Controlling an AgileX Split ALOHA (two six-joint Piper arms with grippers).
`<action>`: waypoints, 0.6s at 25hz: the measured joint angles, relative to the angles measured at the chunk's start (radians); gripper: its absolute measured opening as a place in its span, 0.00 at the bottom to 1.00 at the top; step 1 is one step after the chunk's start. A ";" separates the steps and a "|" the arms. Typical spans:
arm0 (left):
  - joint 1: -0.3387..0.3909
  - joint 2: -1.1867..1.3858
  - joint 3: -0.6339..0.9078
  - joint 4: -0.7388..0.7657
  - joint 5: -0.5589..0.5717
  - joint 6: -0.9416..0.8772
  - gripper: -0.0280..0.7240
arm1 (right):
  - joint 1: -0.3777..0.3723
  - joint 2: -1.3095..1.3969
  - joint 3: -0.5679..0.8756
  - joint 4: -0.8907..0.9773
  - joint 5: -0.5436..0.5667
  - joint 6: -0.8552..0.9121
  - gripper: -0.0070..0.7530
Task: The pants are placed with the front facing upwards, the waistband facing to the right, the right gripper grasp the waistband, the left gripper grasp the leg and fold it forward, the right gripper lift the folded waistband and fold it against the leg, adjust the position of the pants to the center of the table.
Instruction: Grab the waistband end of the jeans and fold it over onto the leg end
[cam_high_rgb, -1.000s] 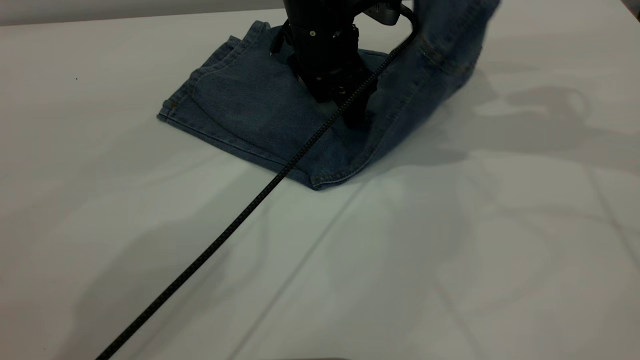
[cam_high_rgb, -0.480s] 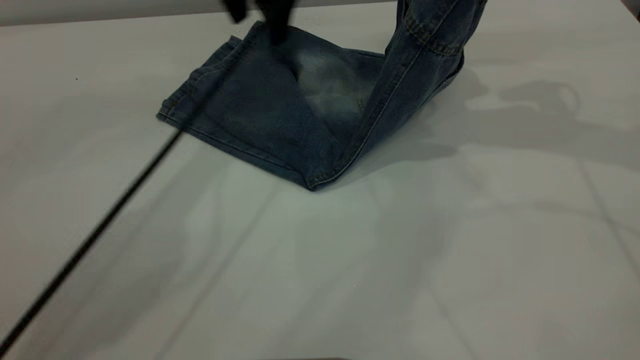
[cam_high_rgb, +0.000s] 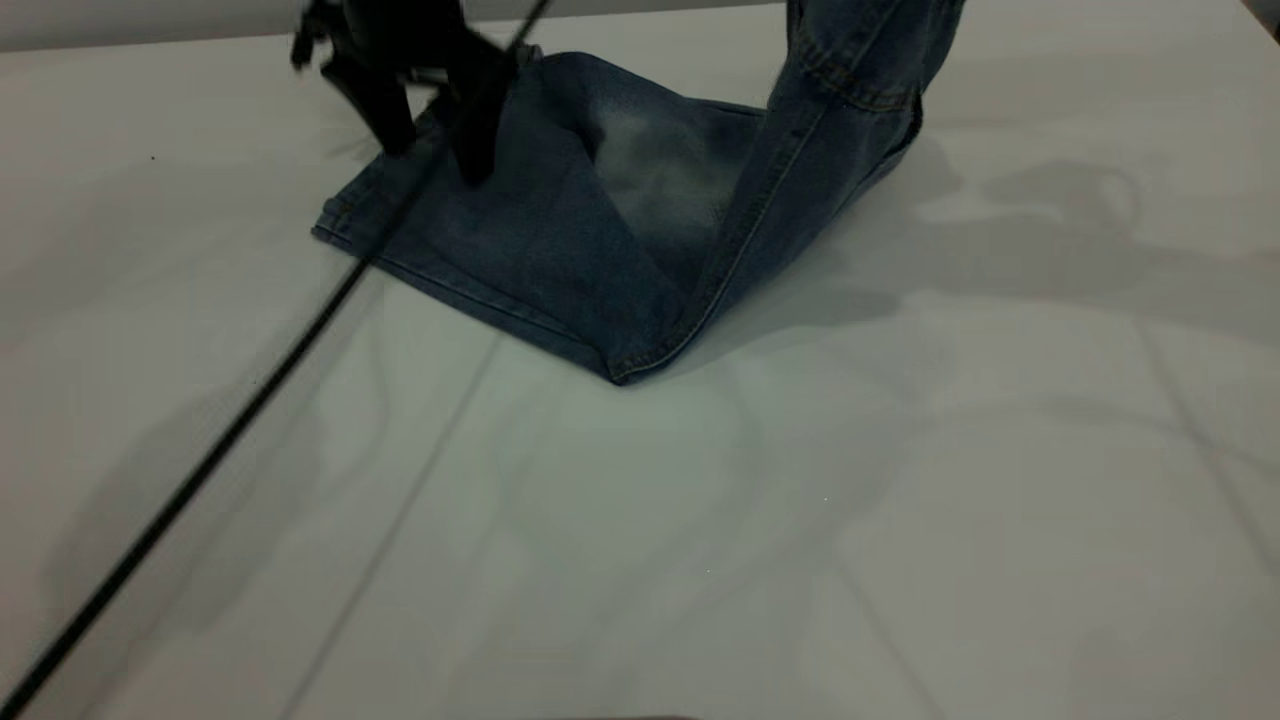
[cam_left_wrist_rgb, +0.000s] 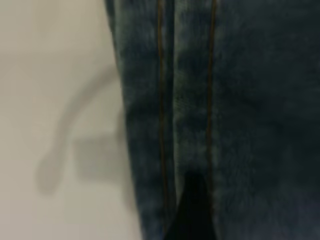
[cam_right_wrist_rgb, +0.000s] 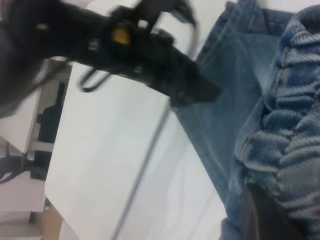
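Observation:
The blue denim pants (cam_high_rgb: 540, 250) lie folded lengthwise at the far middle of the white table (cam_high_rgb: 700, 550). Their right end rises steeply and leaves the exterior view at the top. In the right wrist view my right gripper (cam_right_wrist_rgb: 272, 212) is shut on the ruffled waistband (cam_right_wrist_rgb: 295, 125), one dark finger (cam_right_wrist_rgb: 260, 220) pressed against the gathers. My left gripper (cam_high_rgb: 437, 165) hovers open over the leg hems at the pants' left end, its black cable (cam_high_rgb: 230, 430) trailing to the near left. The left wrist view shows the tan-stitched hem (cam_left_wrist_rgb: 185, 100) under one black fingertip (cam_left_wrist_rgb: 192, 210).
The white table (cam_high_rgb: 1050, 450) shows faint creases and shadows, with bare surface on the near side and to both sides of the pants. The table's far edge (cam_high_rgb: 150, 40) runs just behind the pants. The left arm (cam_right_wrist_rgb: 145, 45) crosses the right wrist view.
My left gripper has come off the middle of the pants, risen and moved left to the leg hems. The raised waistband end has shifted slightly left.

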 joint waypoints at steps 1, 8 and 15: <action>0.000 0.013 0.000 0.000 -0.001 0.001 0.79 | 0.016 0.000 -0.017 0.000 -0.002 0.005 0.08; 0.000 0.018 -0.007 -0.003 0.000 0.003 0.79 | 0.151 0.005 -0.145 0.009 -0.122 0.034 0.08; 0.000 0.016 -0.007 -0.003 0.001 0.004 0.79 | 0.278 0.108 -0.229 0.158 -0.244 -0.067 0.08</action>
